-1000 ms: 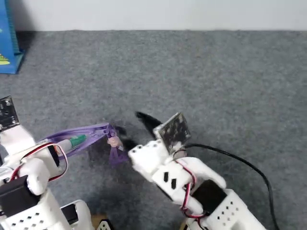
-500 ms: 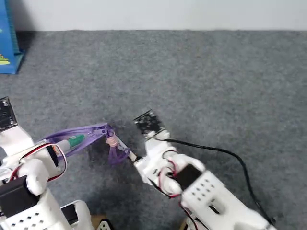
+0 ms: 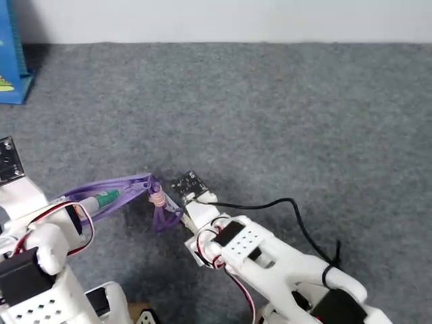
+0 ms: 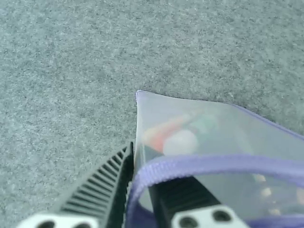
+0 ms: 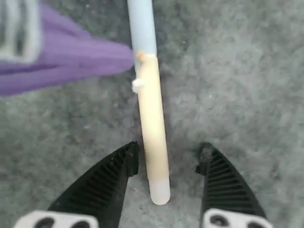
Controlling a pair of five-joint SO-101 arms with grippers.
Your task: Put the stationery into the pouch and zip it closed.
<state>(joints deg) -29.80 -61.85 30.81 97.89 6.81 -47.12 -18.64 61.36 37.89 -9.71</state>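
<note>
Right fingers: the right gripper (image 5: 166,175) stands spread wide, holding nothing; its black fingers (image 5: 116,176) sit either side of the near end of a pen (image 5: 151,123).
Pen: cream and pale blue, lying on the carpet between the open jaws, closer to one finger than the other. Its far part runs past the purple end of the pouch (image 5: 71,61); whether that part is inside the mouth cannot be told.
Left fingers: the left gripper (image 4: 142,190) is clamped on the pouch's purple zip band, at the end away from the pen, with the translucent wall pinched between the jaws.
Pouch: held up on edge off the carpet by the left gripper, its free end drooping toward the right gripper.
Contents: a green item (image 3: 106,199) and orange and white shapes show through the pouch wall.
Progress, as judged: part of the stationery is in. The pen is not yet loaded, and the zip does not look closed at the end by the pen. Grasping, inserting and zipping remain.
Surface: grey carpet (image 3: 304,108) under and all round the pouch.
Surroundings: a black cable (image 3: 297,216) trails from the right arm, away from the pouch. A blue box (image 3: 10,61) stands well beyond the pouch by a white wall (image 3: 236,20).
</note>
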